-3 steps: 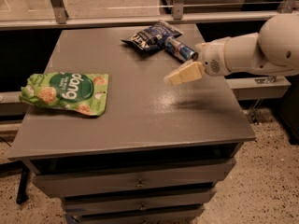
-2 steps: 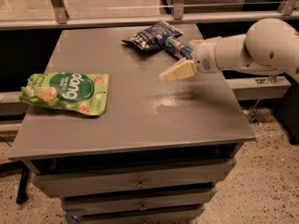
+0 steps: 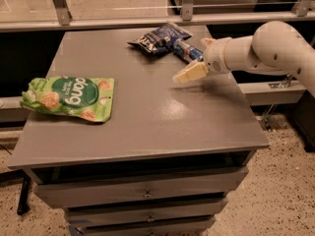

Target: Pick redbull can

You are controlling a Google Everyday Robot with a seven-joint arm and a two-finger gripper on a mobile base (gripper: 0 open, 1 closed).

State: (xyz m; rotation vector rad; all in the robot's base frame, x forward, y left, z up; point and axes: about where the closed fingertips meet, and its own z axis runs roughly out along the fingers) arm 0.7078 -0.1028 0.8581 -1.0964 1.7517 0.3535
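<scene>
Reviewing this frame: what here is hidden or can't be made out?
1. Camera view: the right end of the redbull can is hidden behind the claw, which is over the back right of the table, beside the can. Contact cannot be judged.
2. The arm is cut off by the right edge.
3. The print on the blue snack bag is too small to read.

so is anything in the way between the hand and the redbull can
Nothing visible does. The hand hovers just in front of the can. The blue snack bag sits on the can's far side, away from the hand.
</scene>
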